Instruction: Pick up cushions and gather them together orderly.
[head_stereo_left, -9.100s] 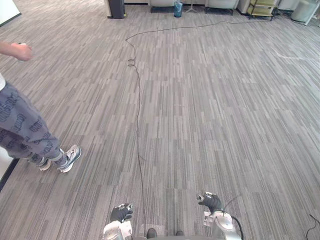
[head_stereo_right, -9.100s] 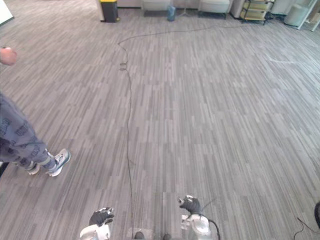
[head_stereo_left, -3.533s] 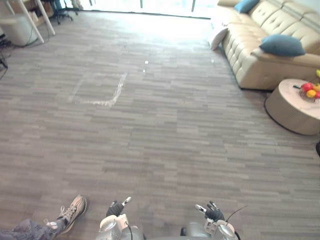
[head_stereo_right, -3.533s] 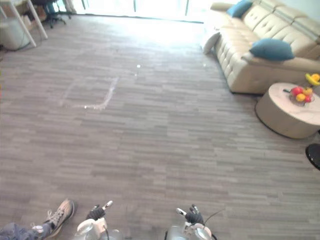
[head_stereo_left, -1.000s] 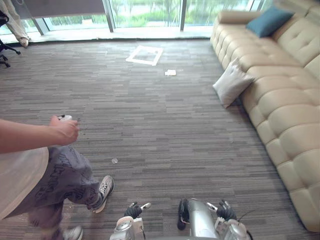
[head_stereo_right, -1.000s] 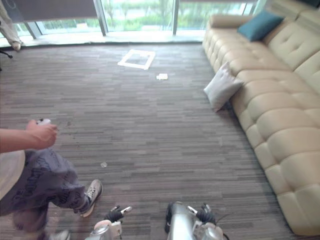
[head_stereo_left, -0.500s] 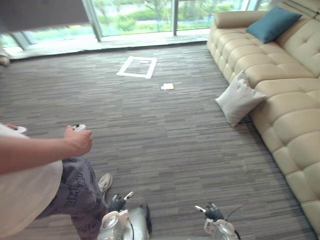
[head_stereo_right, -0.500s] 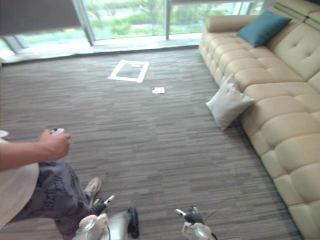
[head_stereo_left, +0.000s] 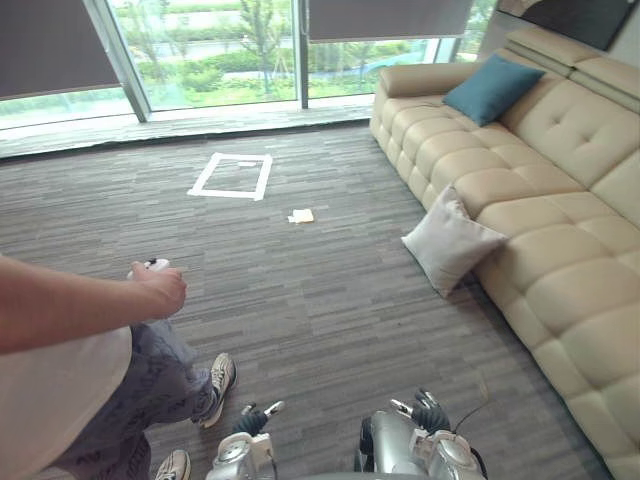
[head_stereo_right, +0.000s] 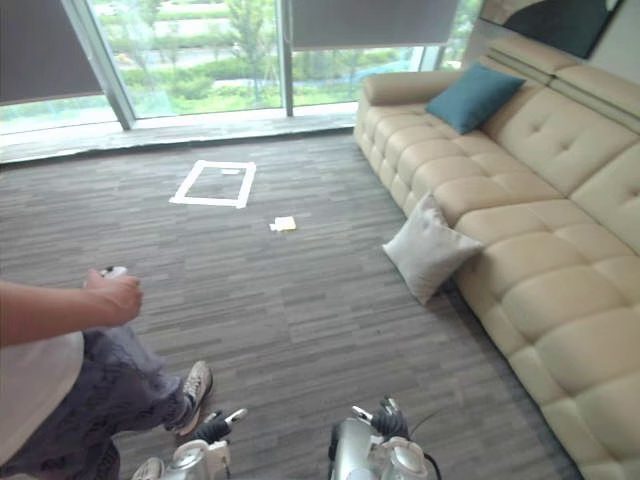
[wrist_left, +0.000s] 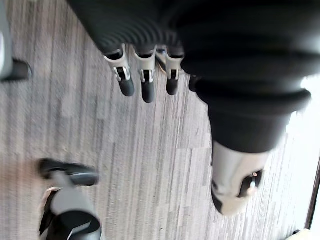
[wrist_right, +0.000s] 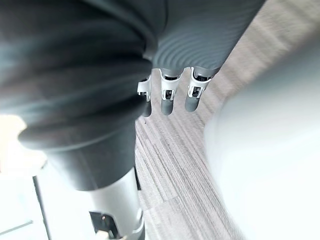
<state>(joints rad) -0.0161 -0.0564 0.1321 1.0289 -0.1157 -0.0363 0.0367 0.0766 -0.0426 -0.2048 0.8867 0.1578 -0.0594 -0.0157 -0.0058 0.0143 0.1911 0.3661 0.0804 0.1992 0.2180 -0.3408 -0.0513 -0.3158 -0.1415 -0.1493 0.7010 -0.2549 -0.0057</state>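
A pale grey cushion (head_stereo_left: 450, 243) stands on the carpet and leans against the front of the beige sofa (head_stereo_left: 570, 210). A teal cushion (head_stereo_left: 493, 88) rests on the sofa's seat by its far arm. My left hand (head_stereo_left: 250, 420) and right hand (head_stereo_left: 425, 412) hang low at the near edge, far from both cushions. In the left wrist view the left hand's fingers (wrist_left: 142, 82) are straight over bare carpet. The right hand's fingers (wrist_right: 167, 97) are straight too in the right wrist view, and hold nothing.
A person stands close at my left, an arm stretched out with a small white controller in the hand (head_stereo_left: 155, 283), a shoe (head_stereo_left: 220, 383) near my left hand. A white tape square (head_stereo_left: 232, 175) and a paper scrap (head_stereo_left: 300, 215) lie on the carpet before the windows.
The camera has moved, so the sofa and grey cushion now sit more toward the middle of the picture. Both hands stay low and open. The person remains at my left.
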